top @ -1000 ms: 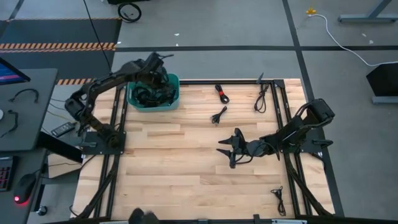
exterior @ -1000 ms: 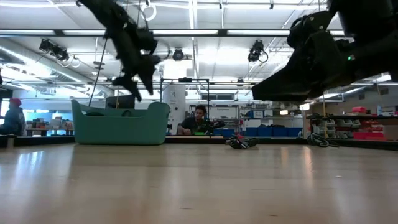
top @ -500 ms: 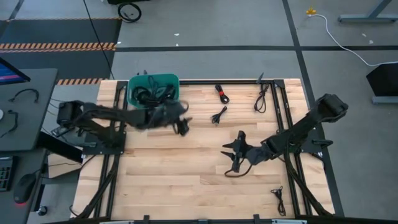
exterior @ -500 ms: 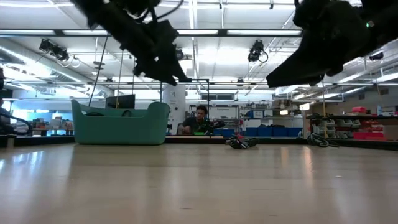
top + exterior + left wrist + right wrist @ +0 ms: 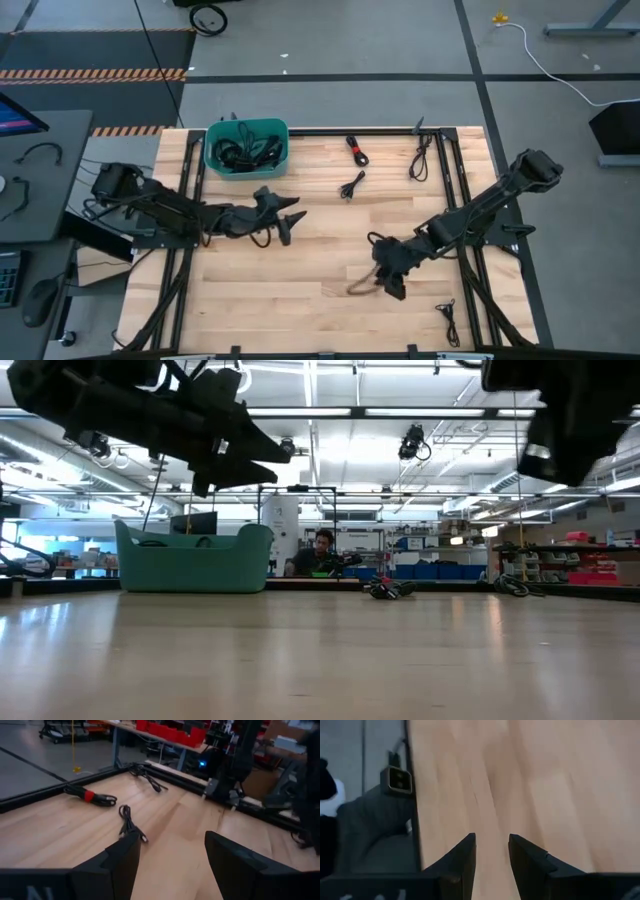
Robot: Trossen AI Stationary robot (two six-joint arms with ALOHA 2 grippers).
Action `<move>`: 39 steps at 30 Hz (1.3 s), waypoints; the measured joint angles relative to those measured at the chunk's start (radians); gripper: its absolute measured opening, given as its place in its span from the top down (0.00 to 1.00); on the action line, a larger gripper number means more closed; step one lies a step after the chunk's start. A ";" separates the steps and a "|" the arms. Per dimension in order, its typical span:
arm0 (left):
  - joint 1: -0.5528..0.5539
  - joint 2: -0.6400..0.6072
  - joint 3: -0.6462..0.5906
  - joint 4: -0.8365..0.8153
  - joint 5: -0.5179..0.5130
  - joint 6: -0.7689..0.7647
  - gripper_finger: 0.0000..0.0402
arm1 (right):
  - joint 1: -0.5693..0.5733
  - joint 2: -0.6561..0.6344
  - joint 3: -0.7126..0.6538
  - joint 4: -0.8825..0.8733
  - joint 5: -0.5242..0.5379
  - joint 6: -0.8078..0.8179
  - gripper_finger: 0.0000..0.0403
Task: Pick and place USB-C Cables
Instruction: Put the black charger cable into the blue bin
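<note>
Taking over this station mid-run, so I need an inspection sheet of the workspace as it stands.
Surface: wooden table, bare planks at the near side.
Job's things: red-tied cable, small loose cable, cable by the right frame, cable at the near right corner; several more in the teal bin.
Clutter: nothing seen.
End effectors: left end effector open, empty, above the table centre-left; right end effector partly open, empty.
Cables: white cord on the floor.
Surroundings: seated person beyond the table.
</note>
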 joint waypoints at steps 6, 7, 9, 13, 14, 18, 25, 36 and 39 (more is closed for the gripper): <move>-0.029 0.006 0.000 -0.023 -0.002 -0.003 0.43 | 0.032 -0.012 0.037 -0.317 -0.131 0.413 0.70; -0.033 0.007 0.000 -0.032 -0.002 -0.003 0.43 | 0.054 -0.009 0.037 -0.347 -0.155 0.473 0.70; -0.038 0.012 0.000 -0.028 -0.003 -0.004 0.43 | 0.111 -0.003 0.037 -0.411 -0.214 0.588 0.68; -0.038 0.030 0.000 -0.026 -0.008 -0.004 0.43 | 0.219 0.008 0.037 -0.426 -0.311 0.793 0.61; -0.038 0.039 0.002 -0.024 -0.011 -0.005 0.43 | 0.240 0.010 0.037 -0.417 -0.320 0.841 0.58; -0.035 0.064 0.001 -0.025 -0.029 -0.018 0.44 | 0.314 0.014 0.037 -0.438 -0.361 1.040 0.46; -0.035 0.115 0.000 -0.026 -0.036 -0.051 0.45 | 0.414 0.081 0.036 -0.518 -0.481 1.275 0.39; -0.035 0.159 0.000 -0.023 -0.037 -0.103 0.46 | 0.384 0.304 0.036 -0.353 -0.444 1.060 0.53; -0.035 0.159 0.000 -0.001 -0.047 -0.102 0.46 | 0.361 0.356 0.036 -0.293 -0.454 0.976 0.62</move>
